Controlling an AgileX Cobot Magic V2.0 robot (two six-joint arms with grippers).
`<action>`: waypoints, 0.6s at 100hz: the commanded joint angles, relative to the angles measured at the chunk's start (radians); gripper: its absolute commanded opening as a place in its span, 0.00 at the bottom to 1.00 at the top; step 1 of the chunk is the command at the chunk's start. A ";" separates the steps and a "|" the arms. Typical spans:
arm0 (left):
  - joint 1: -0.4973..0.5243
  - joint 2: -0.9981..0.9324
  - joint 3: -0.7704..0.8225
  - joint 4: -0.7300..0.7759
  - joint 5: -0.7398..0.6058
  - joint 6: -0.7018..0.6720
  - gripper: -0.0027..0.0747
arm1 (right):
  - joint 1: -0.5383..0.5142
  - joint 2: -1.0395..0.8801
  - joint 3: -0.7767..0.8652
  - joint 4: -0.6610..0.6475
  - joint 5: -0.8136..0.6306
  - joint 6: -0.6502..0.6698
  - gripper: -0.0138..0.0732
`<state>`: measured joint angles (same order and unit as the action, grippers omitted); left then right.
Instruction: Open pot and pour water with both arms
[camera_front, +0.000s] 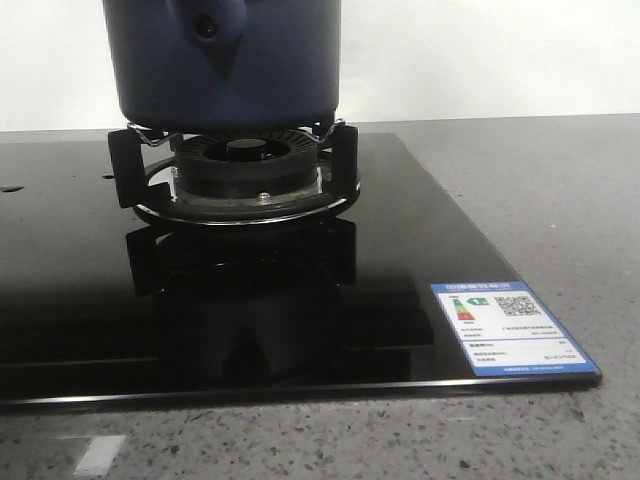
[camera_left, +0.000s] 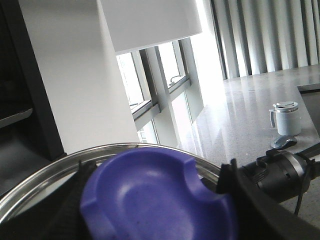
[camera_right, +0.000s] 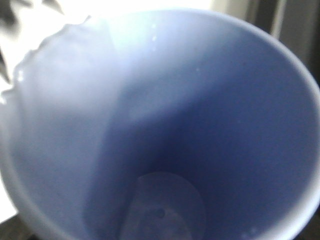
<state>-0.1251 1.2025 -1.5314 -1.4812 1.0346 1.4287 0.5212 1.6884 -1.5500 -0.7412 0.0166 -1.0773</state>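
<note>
well, at the left the left wrist view shows a blue-purple lid knob (camera_left: 155, 200) filling the space just ahead of the left gripper, with a shiny metal rim (camera_left: 45, 172) curving around behind it; dark finger parts (camera_left: 265, 210) sit hard beside the knob, yet i cannot tell whether the jaws are closed on it. farther out from that gripper, a grey lidded mug (camera_left: 286, 119) stands on a pale counter (camera_left: 240, 110) (well apart from the knob).

in the front view the pot (camera_front: 225, 65) sits on the black burner support (camera_front: 235, 170) of a glossy black cooktop (camera_front: 300, 300); its handle stub with 1 round hole faces the camera, and neither arm shows here.

at the right, the right wrist view looks straight down into a pale blue cup (camera_right: 165, 125), which fills everything ahead of the right gripper; the fingers are out of sight, so the grip cannot be told.
</note>
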 joint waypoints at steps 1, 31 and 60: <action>0.001 -0.027 -0.033 -0.092 -0.025 -0.006 0.48 | -0.007 -0.048 -0.042 -0.089 -0.104 -0.003 0.51; 0.001 -0.027 -0.033 -0.073 -0.022 -0.006 0.48 | -0.007 -0.048 -0.079 -0.218 -0.075 -0.003 0.51; 0.001 -0.027 -0.033 -0.066 -0.024 -0.006 0.48 | -0.007 -0.048 -0.133 -0.129 -0.063 0.034 0.51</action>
<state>-0.1251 1.2025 -1.5314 -1.4558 1.0455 1.4287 0.5197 1.6884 -1.6421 -0.9352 -0.0127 -1.0734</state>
